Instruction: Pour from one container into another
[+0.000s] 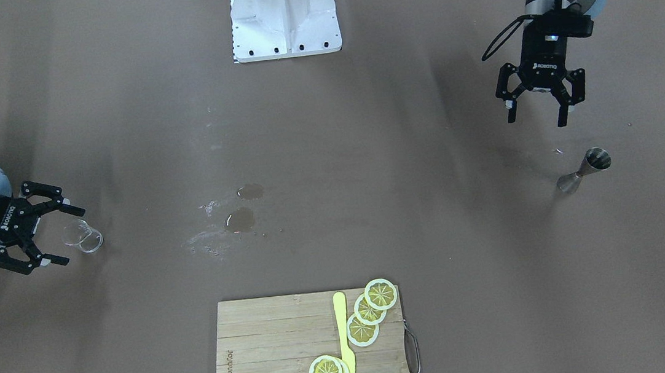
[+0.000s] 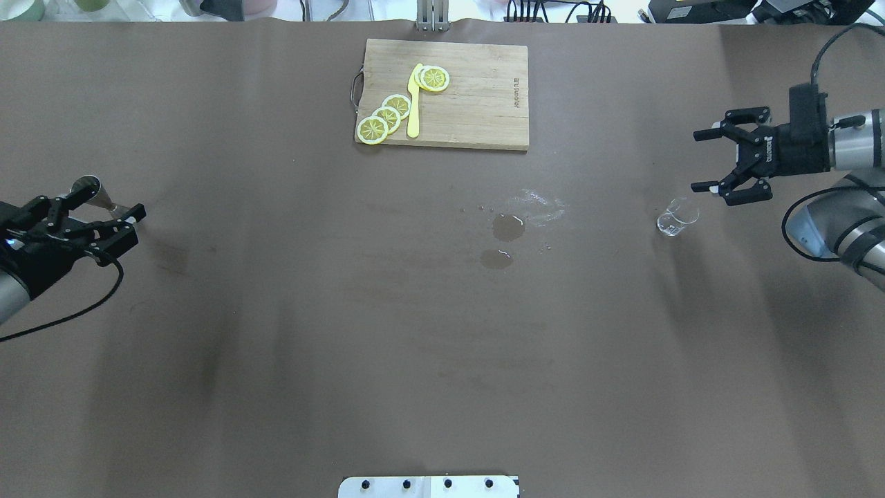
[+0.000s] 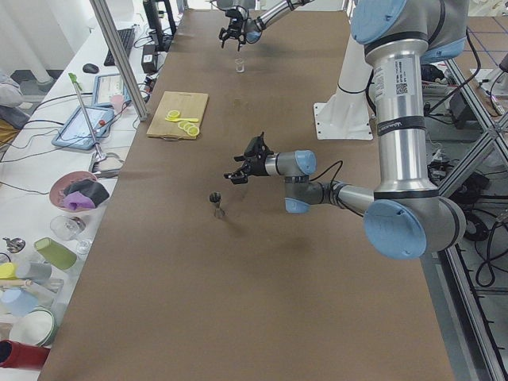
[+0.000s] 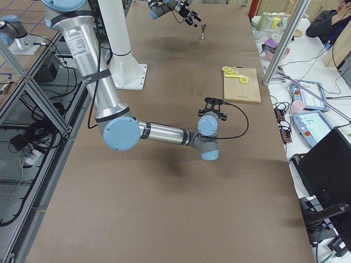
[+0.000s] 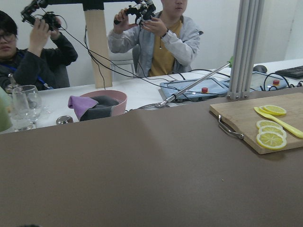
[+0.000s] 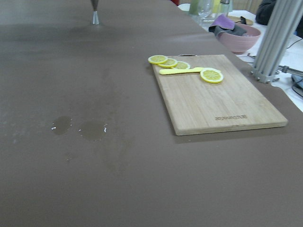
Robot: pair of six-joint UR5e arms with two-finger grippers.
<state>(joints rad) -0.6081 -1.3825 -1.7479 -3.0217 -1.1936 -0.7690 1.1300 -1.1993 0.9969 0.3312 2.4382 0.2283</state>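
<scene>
A steel jigger (image 1: 584,170) (image 2: 88,185) stands upright on the brown table, on my left side. My left gripper (image 1: 536,120) (image 2: 107,205) hovers open just above and beside it, holding nothing. A small clear glass beaker (image 1: 83,235) (image 2: 676,218) sits on my right side. My right gripper (image 1: 69,236) (image 2: 697,161) is open and empty, close to the beaker but apart from it. The left side view shows the jigger (image 3: 215,202) below the near gripper (image 3: 242,164). The right wrist view catches only the jigger's foot (image 6: 95,17), far off.
Two small liquid puddles (image 1: 240,219) (image 2: 508,227) and wet smears lie mid-table. A wooden cutting board (image 1: 265,366) (image 2: 477,97) with lemon slices (image 1: 369,312) and a yellow knife (image 1: 344,346) sits at the far edge. The robot's white base (image 1: 283,15) is opposite. Operators sit beyond the table.
</scene>
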